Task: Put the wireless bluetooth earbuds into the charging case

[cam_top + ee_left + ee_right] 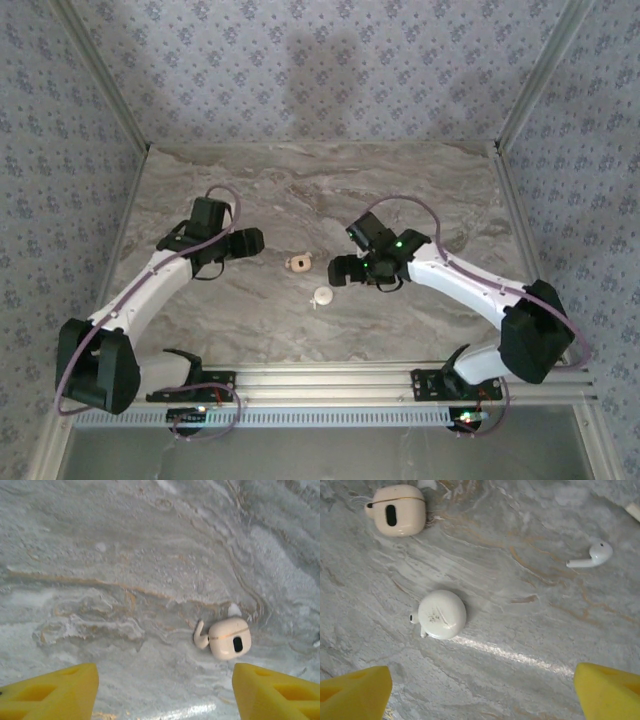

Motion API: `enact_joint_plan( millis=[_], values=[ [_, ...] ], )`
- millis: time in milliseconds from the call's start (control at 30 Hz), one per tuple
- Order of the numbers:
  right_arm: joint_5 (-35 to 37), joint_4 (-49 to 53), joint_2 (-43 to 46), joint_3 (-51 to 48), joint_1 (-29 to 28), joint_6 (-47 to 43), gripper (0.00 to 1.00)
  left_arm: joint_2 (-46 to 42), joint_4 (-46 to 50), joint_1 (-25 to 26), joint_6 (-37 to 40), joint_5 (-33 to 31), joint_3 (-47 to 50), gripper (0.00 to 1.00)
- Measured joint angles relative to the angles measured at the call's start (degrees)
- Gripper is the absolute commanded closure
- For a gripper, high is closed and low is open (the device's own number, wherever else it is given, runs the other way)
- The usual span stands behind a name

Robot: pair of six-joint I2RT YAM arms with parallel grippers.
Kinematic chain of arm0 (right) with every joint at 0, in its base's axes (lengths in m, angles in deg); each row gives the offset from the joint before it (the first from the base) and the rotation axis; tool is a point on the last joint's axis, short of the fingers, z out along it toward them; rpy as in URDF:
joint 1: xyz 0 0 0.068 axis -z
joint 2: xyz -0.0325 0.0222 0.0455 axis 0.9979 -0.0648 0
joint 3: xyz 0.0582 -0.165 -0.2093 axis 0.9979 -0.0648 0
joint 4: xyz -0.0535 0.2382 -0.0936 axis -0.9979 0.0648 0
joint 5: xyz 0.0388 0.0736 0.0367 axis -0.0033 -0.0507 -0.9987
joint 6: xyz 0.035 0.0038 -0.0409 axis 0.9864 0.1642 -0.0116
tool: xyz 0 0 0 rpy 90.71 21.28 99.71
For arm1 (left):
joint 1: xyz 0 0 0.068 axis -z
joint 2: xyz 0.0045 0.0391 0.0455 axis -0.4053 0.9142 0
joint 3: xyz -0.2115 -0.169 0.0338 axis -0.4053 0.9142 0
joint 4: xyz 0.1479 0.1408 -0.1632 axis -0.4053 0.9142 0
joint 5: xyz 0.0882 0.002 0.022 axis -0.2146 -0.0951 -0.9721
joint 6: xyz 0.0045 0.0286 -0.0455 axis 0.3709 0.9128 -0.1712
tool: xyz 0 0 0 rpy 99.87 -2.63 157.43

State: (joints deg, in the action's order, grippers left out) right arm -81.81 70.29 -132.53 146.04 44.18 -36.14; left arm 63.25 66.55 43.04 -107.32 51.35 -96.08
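The tan charging case lies on the marble table, its dark hollow facing the camera and a thin seam running round it. One white earbud rests against its left side. My left gripper is open, well above the table just short of the case, with nothing between its yellow fingers. In the right wrist view the case is at the top left, and another earbud lies alone at the right. My right gripper is open and empty. From above, the case sits between the left gripper and the right gripper.
A round white domed piece lies on the table between the case and my right gripper, with a small white nub poking out at its left edge; from above this round piece is just nearer than the case. Patterned walls enclose the table.
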Motion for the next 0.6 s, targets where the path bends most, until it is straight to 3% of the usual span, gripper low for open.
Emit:
enact_joint_plan(
  millis=[333,600],
  values=[
    [-8.98,-11.45,22.51,-16.92,18.71,4.46,0.08,7.61,14.29,13.75,7.82,-0.85,-14.91,0.38],
    [-14.88,-11.87,34.05,-22.14,26.60,4.48,0.08,23.87,24.61,25.14,14.69,-2.25,-29.99,0.39]
  ],
)
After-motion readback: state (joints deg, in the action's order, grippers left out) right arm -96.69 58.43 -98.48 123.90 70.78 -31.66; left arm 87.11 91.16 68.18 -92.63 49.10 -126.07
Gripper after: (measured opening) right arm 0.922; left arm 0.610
